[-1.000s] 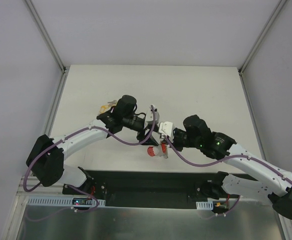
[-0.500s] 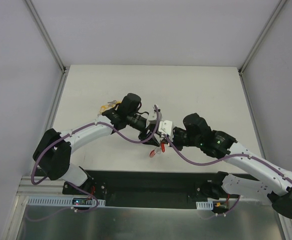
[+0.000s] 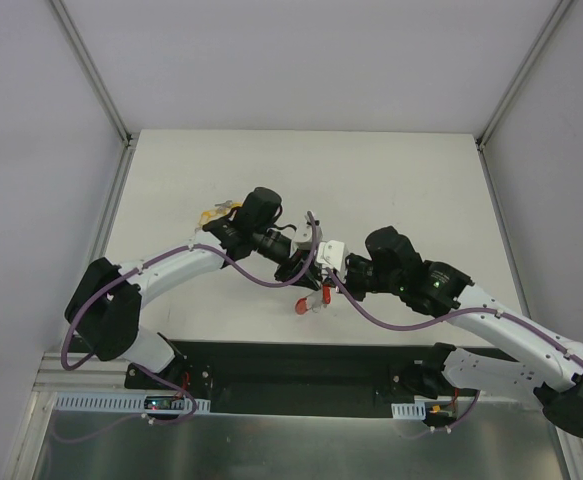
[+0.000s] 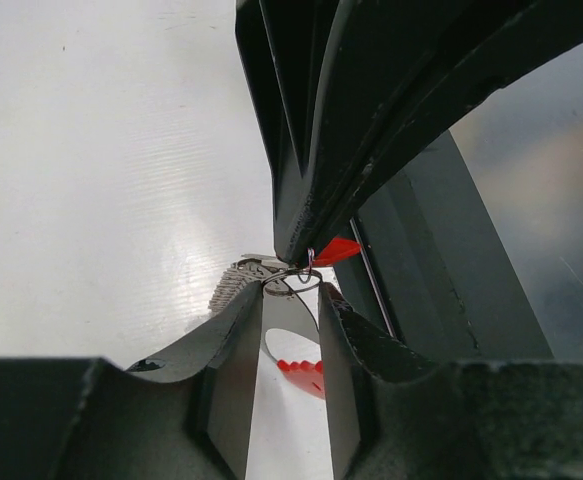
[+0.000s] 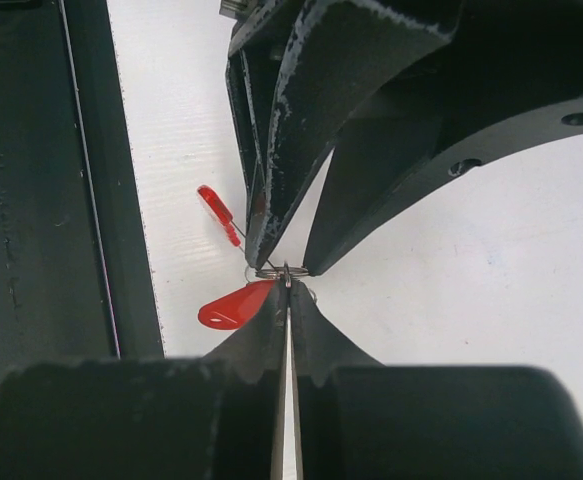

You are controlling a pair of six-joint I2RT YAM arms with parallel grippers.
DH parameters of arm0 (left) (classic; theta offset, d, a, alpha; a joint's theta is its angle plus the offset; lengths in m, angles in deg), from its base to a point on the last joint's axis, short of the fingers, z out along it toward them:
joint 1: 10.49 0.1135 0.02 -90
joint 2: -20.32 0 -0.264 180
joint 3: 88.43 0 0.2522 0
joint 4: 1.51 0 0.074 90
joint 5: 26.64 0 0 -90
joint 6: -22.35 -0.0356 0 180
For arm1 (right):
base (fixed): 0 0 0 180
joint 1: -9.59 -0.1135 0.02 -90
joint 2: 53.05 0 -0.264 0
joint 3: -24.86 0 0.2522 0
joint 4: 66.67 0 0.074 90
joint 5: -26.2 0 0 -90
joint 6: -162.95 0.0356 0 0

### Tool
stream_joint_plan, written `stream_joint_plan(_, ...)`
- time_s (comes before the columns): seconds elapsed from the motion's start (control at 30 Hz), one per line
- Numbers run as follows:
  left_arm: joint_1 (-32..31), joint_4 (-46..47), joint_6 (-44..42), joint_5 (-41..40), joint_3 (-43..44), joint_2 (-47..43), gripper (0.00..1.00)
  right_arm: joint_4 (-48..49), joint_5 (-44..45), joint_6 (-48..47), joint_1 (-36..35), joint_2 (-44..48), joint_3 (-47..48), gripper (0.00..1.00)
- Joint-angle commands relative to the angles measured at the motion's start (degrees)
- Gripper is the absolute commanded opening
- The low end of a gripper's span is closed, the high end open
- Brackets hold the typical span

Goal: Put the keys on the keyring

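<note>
well left of the keyring and farther back on the surface, small yellow-orange things lay beside the left arm; too small to tell whether they were keys.

the left hand came at the keyring from the left, narrow, its two tips bearing on opposite sides of the thin wire loop, so it appeared to hold the loop across its width. the keyring itself hung in the air between the two hands, above the near edge of the surface. just below it dangled a red teardrop piece, and a broad red piece hung a little apart on a flat silver plate.

on the right of the keyring, the right hand was closed flat on the wire, pinching it edge-on.

the risk, as i judged it: four fingertips crowded one thin loop, so a small pull out of line by either arm could twist the wire or pop it free, dropping it to the surface. the tips could also knock together.

no container showed anywhere around the keyring.
</note>
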Motion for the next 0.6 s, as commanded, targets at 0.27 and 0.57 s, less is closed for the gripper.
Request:
stream_joint_plan(0.27, 0.1, -0.3, -1.9, 0.3, 0.2, -3.4, 0.44, 1.2, -1.9, 0.4, -0.3, 1.1, 1.5, 0.01)
stream_joint_plan(0.57, 0.7, -0.3, -3.1, 0.5, 0.7, -4.4, 0.73, -0.5, -5.0, -1.0, -0.3, -0.3, 4.1, 0.01)
